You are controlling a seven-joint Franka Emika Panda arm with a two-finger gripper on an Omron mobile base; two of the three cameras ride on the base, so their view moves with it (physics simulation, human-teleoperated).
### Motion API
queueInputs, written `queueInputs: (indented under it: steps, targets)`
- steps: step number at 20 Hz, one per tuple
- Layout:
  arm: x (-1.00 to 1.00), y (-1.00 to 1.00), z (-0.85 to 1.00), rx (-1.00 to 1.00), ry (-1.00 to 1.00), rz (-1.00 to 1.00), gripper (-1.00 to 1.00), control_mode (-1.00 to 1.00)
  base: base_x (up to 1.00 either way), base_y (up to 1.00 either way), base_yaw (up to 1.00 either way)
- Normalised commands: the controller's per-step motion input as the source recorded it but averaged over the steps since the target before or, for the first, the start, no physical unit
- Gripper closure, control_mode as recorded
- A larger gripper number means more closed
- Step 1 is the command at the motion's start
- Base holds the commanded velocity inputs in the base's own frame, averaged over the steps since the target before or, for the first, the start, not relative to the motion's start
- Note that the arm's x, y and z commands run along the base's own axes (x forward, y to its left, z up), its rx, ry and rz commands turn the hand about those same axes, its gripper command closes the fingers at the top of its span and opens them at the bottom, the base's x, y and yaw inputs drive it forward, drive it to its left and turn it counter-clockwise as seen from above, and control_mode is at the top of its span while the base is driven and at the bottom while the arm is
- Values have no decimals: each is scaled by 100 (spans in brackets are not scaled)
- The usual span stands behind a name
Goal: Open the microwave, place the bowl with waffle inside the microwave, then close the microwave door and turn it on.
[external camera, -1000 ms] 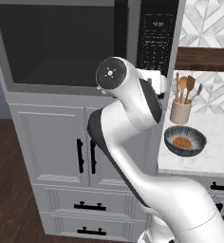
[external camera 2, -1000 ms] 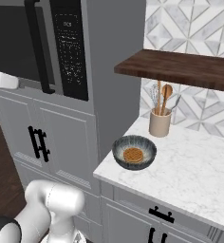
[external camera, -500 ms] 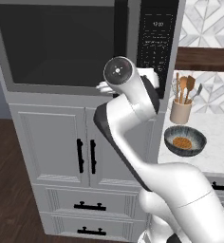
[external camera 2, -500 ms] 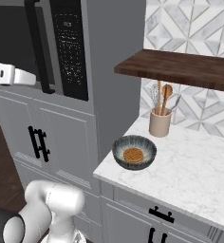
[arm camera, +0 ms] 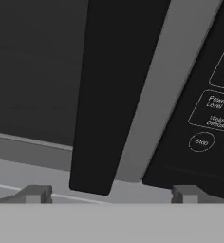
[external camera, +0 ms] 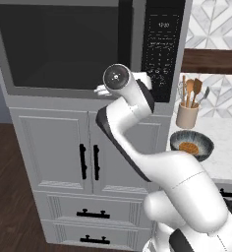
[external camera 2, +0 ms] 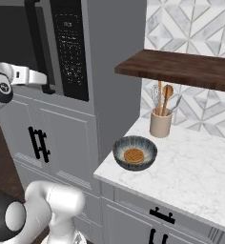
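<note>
— What's nearest to us?

— The white arm (external camera: 137, 133), bending up from the base toward the microwave (external camera: 88, 49). Its gripper (arm camera: 111, 192) sits right at the lower end of the door handle (arm camera: 116, 95), fingers spread wide apart, one fingertip (arm camera: 35, 193) to either side of the bar's bottom end. Nothing is clamped between them.

— Which way does that handle run?

— Straight up and down, a long black bar along the right edge of the microwave door (external camera: 64, 47), just beside the black keypad panel (external camera 2: 69, 47). The door itself is wider than it is tall, shut flat, its dark glass facing the room.

— And the bowl?

— Farther off to the right, the bowl (external camera 2: 135, 152) stands upright on the marble counter (external camera 2: 190, 176) near its front left corner, mouth up. The waffle (external camera 2: 133, 155) lies flat in the bottom of it.

— Anything behind that?

— A tan utensil cup (external camera 2: 161, 124) with wooden spoons poking up, just beyond the bowl against the patterned tile wall, beneath a dark wooden shelf (external camera 2: 181, 69). Grey cabinet doors (external camera: 88, 155) sit under the microwave.
</note>
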Motion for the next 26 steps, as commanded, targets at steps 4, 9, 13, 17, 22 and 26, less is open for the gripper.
queueInputs:
  steps: [4, 9, 13, 17, 22, 26]
  targets:
    - [51, 22, -4, 0, 3, 0, -100, -100, 0, 0, 0]
    - [36, 1, -8, 0, 1, 0, -100, -100, 0, 0, 0]
    - [25, -2, -17, 0, 0, 0, -100, -100, 0, 0, 0]
    - [34, -11, -37, 0, 0, 0, -100, -100, 0, 0, 0]
    - [61, -36, -61, 0, 0, 0, -100, -100, 0, 0, 0]
    - [89, -24, -69, 0, 0, 2, -100, -100, 0, 0, 0]
